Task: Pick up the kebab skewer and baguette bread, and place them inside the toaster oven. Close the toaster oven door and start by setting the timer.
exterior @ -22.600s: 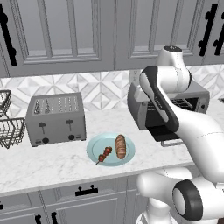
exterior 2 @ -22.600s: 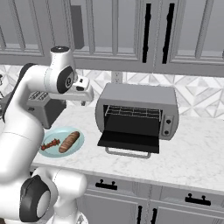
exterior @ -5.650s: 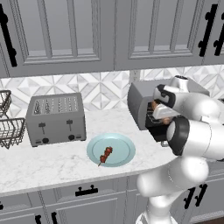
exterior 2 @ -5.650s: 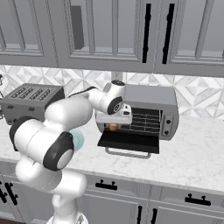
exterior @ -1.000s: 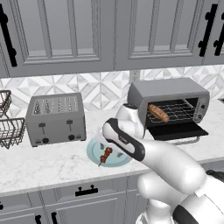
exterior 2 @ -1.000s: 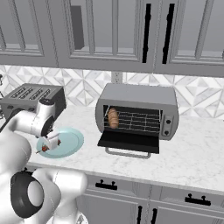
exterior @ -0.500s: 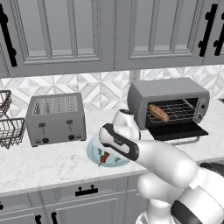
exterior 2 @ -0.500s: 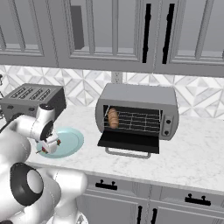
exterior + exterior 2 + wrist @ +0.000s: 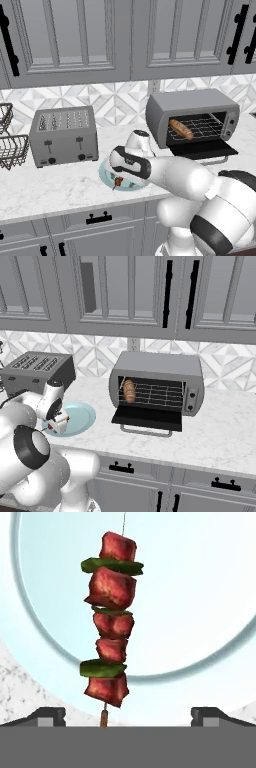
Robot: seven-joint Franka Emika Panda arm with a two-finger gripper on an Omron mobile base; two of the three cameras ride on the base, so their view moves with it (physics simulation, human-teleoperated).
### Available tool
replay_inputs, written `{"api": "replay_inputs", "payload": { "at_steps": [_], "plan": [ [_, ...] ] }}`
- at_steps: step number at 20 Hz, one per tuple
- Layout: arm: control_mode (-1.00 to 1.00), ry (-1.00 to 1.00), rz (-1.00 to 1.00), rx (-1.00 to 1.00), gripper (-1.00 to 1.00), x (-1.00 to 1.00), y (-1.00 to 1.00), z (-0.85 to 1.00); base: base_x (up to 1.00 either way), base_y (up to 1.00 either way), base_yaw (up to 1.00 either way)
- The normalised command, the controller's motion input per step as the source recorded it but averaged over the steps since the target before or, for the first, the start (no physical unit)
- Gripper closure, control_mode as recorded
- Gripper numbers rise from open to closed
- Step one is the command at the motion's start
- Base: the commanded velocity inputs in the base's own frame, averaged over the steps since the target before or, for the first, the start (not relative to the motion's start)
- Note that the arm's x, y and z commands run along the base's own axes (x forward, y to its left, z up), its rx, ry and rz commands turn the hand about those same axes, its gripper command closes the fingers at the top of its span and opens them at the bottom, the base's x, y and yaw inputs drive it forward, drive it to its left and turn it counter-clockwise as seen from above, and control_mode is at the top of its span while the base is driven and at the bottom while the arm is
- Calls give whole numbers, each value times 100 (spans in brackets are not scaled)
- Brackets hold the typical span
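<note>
The hand [image 9: 128, 713] hangs low over a teal plate [image 9: 200, 587] with its jaws spread wide and gripping nothing, the two dark fingertips [image 9: 50, 714] standing well apart on either side of the skewer [image 9: 111, 619]. In the hand view the skewer lies flat on the plate, directly ahead of the hand and running straight away from it, its red meat chunks alternating with green slices and its bare stick end pointing back between the tips. No fingertip touches it.

From the left base view the hand [image 9: 121, 176] sits down at the near edge of the plate [image 9: 106, 176], with the skewer [image 9: 117, 183] showing as a small red speck just beneath it. The right base view shows the hand [image 9: 58, 421] over the plate [image 9: 80, 417] on the marble bench [image 9: 220, 436].

Beyond the plate to the hand's left stands a grey four-slot toaster [image 9: 64, 136], with a wire rack [image 9: 9, 145] further off on that side. Well away to the hand's right, the oven [image 9: 194, 120] stands on the bench with its door [image 9: 202, 148] dropped fully open. The baguette [image 9: 181, 129] lies on the wire rack inside, toward the oven's left end. Grey cabinets [image 9: 70, 35] with black handles hang above a patterned backsplash.
</note>
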Motion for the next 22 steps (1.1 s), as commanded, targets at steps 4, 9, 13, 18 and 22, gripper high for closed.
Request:
{"api": "replay_inputs", "payload": {
  "at_steps": [4,9,13,18,22],
  "plan": [
    [-100,0,0,-4,-100,19,12,-27,0,0,0],
    [-100,2,0,-1,-100,10,0,-13,0,0,0],
    [-100,0,0,0,-100,1,0,-10,0,0,0],
    [-100,0,0,0,100,0,0,-7,0,0,0],
    [-100,1,0,0,100,-7,0,-4,0,0,0]
  ]
}}
